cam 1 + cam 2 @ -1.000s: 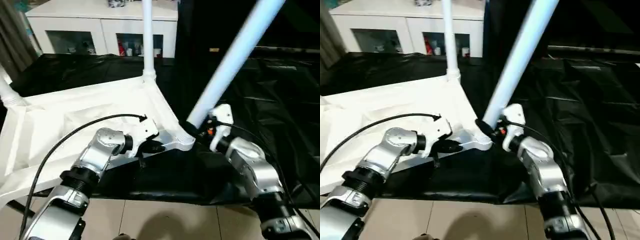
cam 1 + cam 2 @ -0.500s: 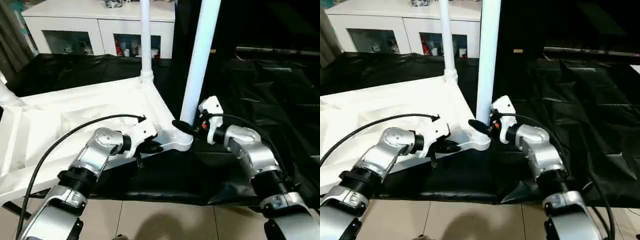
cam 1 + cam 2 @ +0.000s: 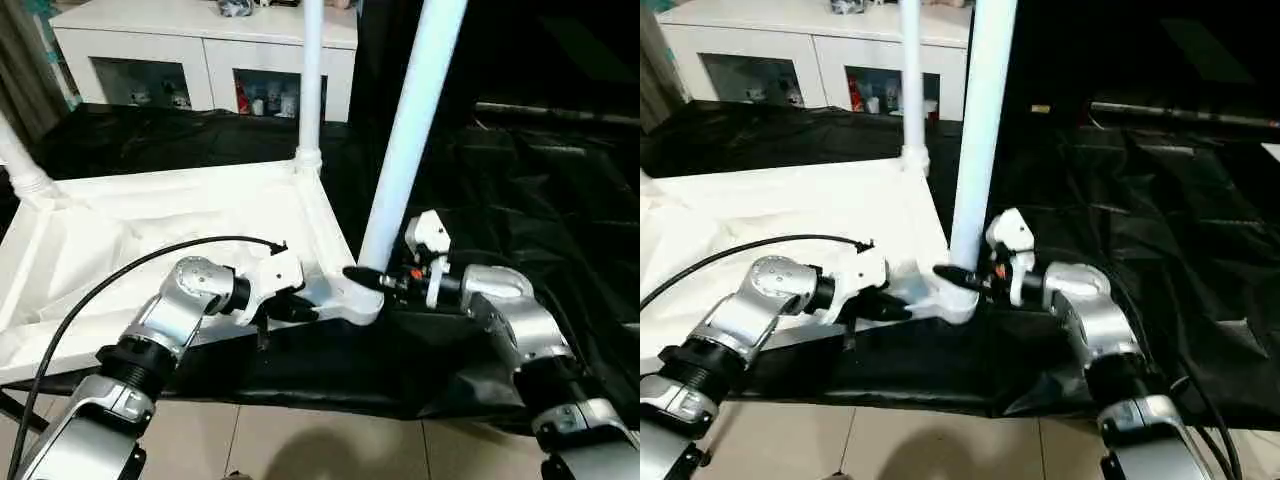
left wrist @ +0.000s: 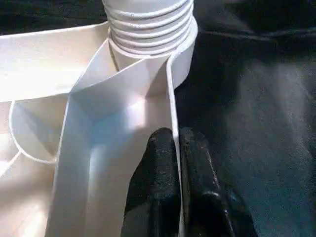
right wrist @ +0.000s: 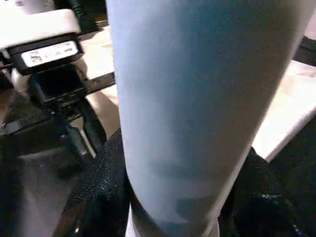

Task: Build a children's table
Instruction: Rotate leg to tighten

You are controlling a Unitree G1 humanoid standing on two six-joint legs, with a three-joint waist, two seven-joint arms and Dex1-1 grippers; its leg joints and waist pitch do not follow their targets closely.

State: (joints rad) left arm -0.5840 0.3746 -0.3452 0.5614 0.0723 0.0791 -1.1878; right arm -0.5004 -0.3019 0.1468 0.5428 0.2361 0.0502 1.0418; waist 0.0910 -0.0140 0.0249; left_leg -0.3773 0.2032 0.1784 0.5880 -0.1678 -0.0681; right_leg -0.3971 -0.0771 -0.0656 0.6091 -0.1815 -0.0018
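The white tabletop lies upside down on black sheeting, ribbed underside up. One white leg stands upright in the far corner, and another rises at the left corner. A third leg stands nearly upright in the near right corner socket, with my right gripper shut around its base; black fingers flank the tube. My left gripper is shut on the tabletop's rim wall, just short of that socket.
A white glass-door cabinet stands at the back. Black sheeting covers the surface under and to the right of the tabletop. Tiled floor shows at the near edge. A black cable arcs over my left forearm.
The leg in my right gripper has swung from leaning far right to nearly upright over the near right socket. My left gripper has kept its hold on the rim. The camera has shifted slightly.
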